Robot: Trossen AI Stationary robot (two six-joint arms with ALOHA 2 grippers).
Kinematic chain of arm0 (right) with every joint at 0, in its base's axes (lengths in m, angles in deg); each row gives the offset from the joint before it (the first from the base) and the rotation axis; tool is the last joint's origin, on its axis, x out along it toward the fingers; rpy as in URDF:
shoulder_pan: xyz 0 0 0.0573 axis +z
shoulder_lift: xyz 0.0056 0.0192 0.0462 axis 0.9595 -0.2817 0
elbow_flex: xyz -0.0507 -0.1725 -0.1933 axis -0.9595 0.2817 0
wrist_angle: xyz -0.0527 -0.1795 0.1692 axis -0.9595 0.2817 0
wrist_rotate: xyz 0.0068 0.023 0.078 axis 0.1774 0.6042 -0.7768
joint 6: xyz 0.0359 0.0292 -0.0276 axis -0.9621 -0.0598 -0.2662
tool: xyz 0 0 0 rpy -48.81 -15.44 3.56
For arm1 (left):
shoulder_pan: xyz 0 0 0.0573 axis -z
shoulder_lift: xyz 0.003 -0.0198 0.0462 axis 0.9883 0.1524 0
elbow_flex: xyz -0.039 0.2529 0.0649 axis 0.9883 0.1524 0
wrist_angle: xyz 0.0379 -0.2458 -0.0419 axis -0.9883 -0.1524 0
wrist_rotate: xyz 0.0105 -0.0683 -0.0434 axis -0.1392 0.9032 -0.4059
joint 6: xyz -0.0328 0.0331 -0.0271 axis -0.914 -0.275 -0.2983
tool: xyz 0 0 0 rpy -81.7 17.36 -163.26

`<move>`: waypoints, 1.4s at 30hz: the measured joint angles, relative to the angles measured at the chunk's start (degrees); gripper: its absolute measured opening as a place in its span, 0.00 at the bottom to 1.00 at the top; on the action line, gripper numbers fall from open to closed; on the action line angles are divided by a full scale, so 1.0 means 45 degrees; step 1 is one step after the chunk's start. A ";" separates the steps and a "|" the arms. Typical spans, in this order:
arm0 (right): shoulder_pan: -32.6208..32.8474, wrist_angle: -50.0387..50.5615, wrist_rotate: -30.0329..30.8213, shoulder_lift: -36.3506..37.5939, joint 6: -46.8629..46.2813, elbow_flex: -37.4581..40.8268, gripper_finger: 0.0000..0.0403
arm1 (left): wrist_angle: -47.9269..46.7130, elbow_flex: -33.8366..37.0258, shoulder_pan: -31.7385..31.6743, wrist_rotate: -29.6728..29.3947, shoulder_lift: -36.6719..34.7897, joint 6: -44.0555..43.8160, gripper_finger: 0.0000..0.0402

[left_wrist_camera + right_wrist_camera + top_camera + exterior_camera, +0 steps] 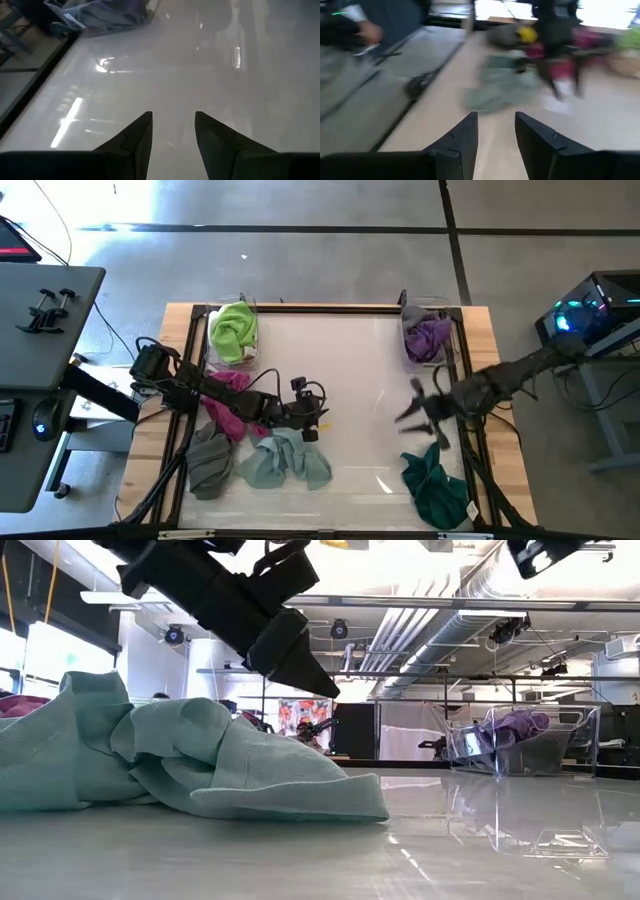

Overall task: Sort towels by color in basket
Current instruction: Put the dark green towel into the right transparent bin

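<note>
- We are sitting between picks, as we judge it: neither gripper is carrying a cloth, and several towels are lying loose on the table (340, 360).
- The lime green towel (233, 330) is lying in the clear basket (212, 352) at the far left corner, and the purple towel (430, 335) is lying in the clear bin (410, 352) at the far right corner.
- Loose on the table are the magenta towel (228, 408), the grey-brown towel (208, 462), the mint towel (285, 462) and the dark green towel (435, 488).
- The left gripper (312, 423) is hovering just above the mint towel, its fingers (135, 140) parted over bare table and grasping nothing.
- The left arm is reaching in low from the table's left side, across the magenta towel.
- The right gripper (425, 415) is hanging over the table's right part, just beyond the dark green towel, fingers (462, 137) apart and empty.
- The right arm is stretching in from the right edge.
- Next, we reckon, one gripper needs to drop onto its nearest cloth, pinch a fold, and carry it to a bin of matching colour.
</note>
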 joint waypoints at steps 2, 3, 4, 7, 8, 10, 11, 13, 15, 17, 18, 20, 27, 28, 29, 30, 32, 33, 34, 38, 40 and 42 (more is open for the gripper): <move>0.0734 -0.0998 -0.0666 -0.0673 -0.0027 0.0000 0.31 | -0.0106 0.0000 0.0157 0.0003 0.0000 -0.0089 0.34; 0.0980 -0.1778 -0.0928 -0.1031 0.0145 0.0002 0.31 | -0.0106 0.0000 0.0223 0.0008 0.0000 -0.0092 0.34; 0.1120 -0.2745 -0.1027 -0.1389 0.0272 0.0005 0.31 | -0.0098 0.0000 0.0278 0.0008 0.0000 -0.0075 0.34; 0.1030 -0.4415 -0.0651 -0.2348 -0.1578 -0.0442 0.31 | -0.0088 0.0000 0.0406 0.0008 0.0000 -0.0069 0.34; 0.0964 -0.4120 -0.0459 -0.2649 -0.2228 -0.0793 0.31 | -0.0088 0.0000 0.0404 0.0008 0.0000 -0.0060 0.34; 0.0942 -0.2388 -0.0299 -0.3163 -0.3045 -0.1624 0.32 | -0.0086 0.0000 0.0402 0.0008 0.0000 -0.0059 0.34; 0.0949 -0.1478 -0.0294 -0.3440 -0.3540 -0.2020 0.33 | -0.0093 0.0000 0.0399 0.0008 0.0000 -0.0059 0.34; 0.0934 0.0100 -0.0205 -0.3975 -0.4911 -0.2649 0.36 | -0.0093 0.0000 0.0359 0.0008 0.0000 -0.0048 0.34; 0.0905 0.1686 -0.0217 -0.4474 -0.6430 -0.3093 0.41 | -0.0084 0.0000 0.0287 0.0008 0.0000 0.0018 0.34; 0.0890 0.3291 -0.0714 -0.4910 -0.8163 -0.3365 0.47 | -0.0088 0.0000 0.0250 0.0008 0.0000 -0.0051 0.34; 0.0942 0.4182 -0.1035 -0.5101 -0.9022 -0.3418 0.50 | -0.0085 0.0000 0.0211 0.0003 0.0000 -0.0095 0.34; 0.1260 0.5884 -0.1642 -0.5459 -1.0840 -0.3345 0.56 | -0.0084 0.0000 0.0181 0.0006 0.0000 -0.0184 0.34; 0.3303 0.7606 -0.3667 -0.6509 -1.5515 -0.2002 0.65 | -0.0108 0.0000 0.0186 0.0013 0.0000 -0.0191 0.34; 0.3561 0.7048 -0.3878 -0.6675 -1.5877 -0.1784 0.65 | -0.0108 0.0000 0.0186 0.0013 0.0000 -0.0191 0.34; 0.3796 0.6387 -0.4049 -0.6839 -1.6200 -0.1579 0.64 | -0.0108 0.0000 0.0183 0.0013 0.0000 -0.0195 0.34; 0.4008 0.5812 -0.4151 -0.7010 -1.6464 -0.1370 0.64 | -0.0108 0.0000 0.0186 0.0013 0.0000 -0.0195 0.34; 0.4281 0.5221 -0.4419 -0.7438 -1.6675 -0.0979 0.62 | -0.0059 0.0000 0.0181 0.0013 0.0000 -0.0194 0.34; 0.4374 0.5097 -0.4737 -0.7705 -1.6651 -0.0796 0.61 | -0.0001 0.0000 0.0185 0.0013 0.0001 -0.0195 0.34; 0.4435 0.4996 -0.5133 -0.7962 -1.6524 -0.0626 0.59 | 0.0061 0.0000 0.0181 0.0013 0.0005 -0.0195 0.34; 0.4393 0.3911 -0.5768 -0.8862 -1.5126 -0.0052 0.50 | 0.0137 0.0000 0.0181 0.0013 0.0013 -0.0192 0.34; 0.4196 0.3277 -0.5830 -0.9203 -1.4233 0.0076 0.43 | 0.0154 0.0000 0.0171 0.0013 0.0015 -0.0193 0.34; 0.4019 0.2785 -0.5468 -0.9411 -1.3462 0.0042 0.34 | 0.0159 0.0000 0.0120 0.0014 0.0015 -0.0195 0.34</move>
